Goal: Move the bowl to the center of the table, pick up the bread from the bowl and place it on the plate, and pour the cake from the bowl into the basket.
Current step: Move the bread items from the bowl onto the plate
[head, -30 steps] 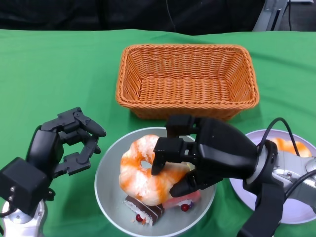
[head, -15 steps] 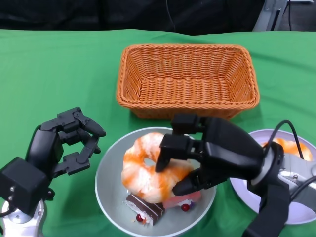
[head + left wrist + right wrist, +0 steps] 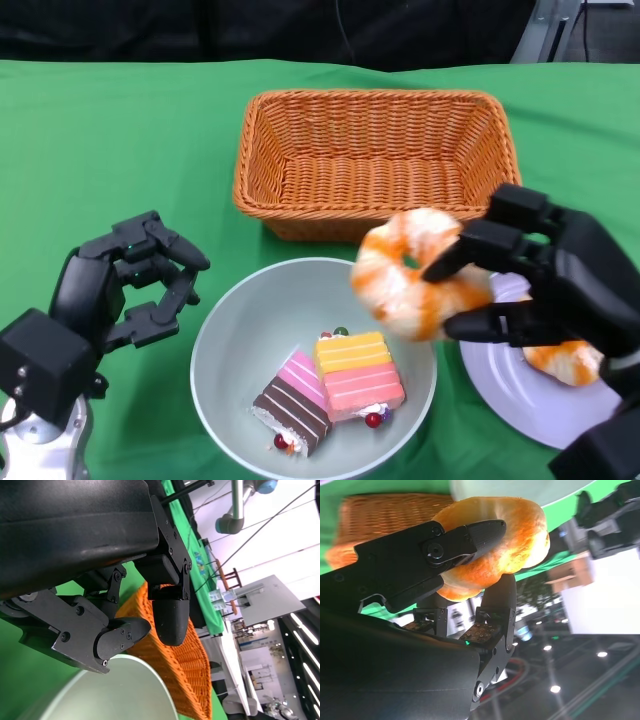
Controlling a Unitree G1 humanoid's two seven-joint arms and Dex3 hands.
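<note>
Green surface (image 3: 120, 140). Orange woven basket (image 3: 378, 160). Pale grey-green bowl (image 3: 230, 340). Orange-and-white glazed bread (image 3: 415, 285). Striped cake (image 3: 330, 390): pink, yellow, brown, white, with red berries. Lilac-white plate (image 3: 520, 400). Black fingers (image 3: 470, 250).

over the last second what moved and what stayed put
The right hand, already gripping the bread, lifted it out of the bowl and carried it toward the plate, uncovering the cake slices. The left hand, bowl, basket and the other bread on the plate stayed put.
</note>
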